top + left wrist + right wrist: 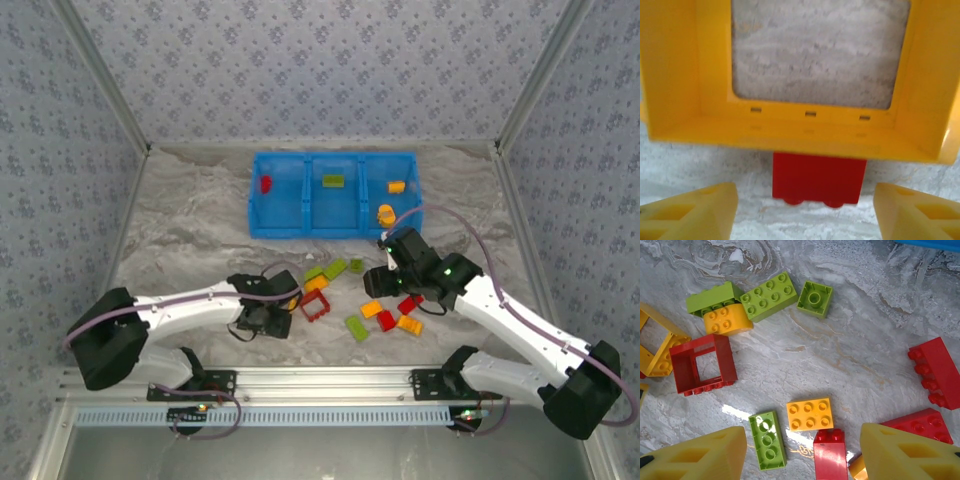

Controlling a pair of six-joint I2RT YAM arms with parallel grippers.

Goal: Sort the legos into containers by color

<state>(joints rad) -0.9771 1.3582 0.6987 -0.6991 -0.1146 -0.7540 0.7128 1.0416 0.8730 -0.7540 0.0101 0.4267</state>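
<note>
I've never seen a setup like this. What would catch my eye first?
The bright blue bin at the far side of the table stands out, a few bricks already sorted by colour in its three compartments. In front of it, red, green and yellow legos lie scattered. In the left wrist view a yellow frame brick looms large, a red brick just below it.

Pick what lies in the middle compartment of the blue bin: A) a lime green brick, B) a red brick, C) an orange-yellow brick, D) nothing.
A: the top view shows one lime green brick lying in the middle compartment, near its far wall.
</note>
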